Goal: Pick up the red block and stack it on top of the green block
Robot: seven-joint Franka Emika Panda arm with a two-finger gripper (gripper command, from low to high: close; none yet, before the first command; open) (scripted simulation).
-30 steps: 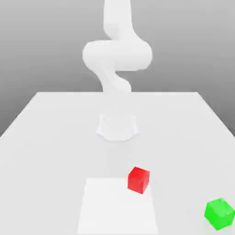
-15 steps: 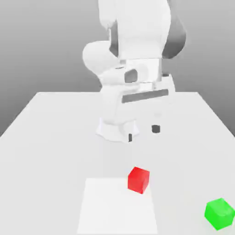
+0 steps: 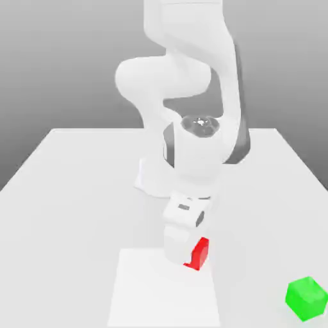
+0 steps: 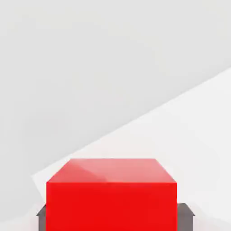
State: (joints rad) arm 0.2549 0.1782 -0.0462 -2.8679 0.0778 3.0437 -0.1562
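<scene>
Table [image 3: 70, 192]: I see a plain white surface with a brighter white square patch [image 3: 154, 295] near its front edge.

Arm [image 3: 192, 147]: I have the white arm folded forward from its base at the middle of the table, hand pointing down over the front half.

Gripper [image 3: 186, 253]: down at table level, at the patch's far edge toward the exterior view's right. In the hand view I can see dark finger pads [image 4: 186, 212] flanking the cube on both sides, so I read the fingers as drawn in and clamped on the red block.

Red block [image 3: 198, 254]: sits on the table at the far corner of the patch, on the exterior view's right, half hidden behind the hand. In the hand view it lies squarely between the pads, top face level. I cannot tell whether it is off the surface; it looks grounded.

Green block [image 3: 307, 298]: alone near the table's front corner on the exterior view's right, well apart from the red one, untouched.

Progress: approach and grasp look done, I judge. Lift, carry toward the front corner, and placement on the green block are all left.

Next move, my estimate: raise straight up before travelling, then line the red faces up squarely over the green cube.
</scene>
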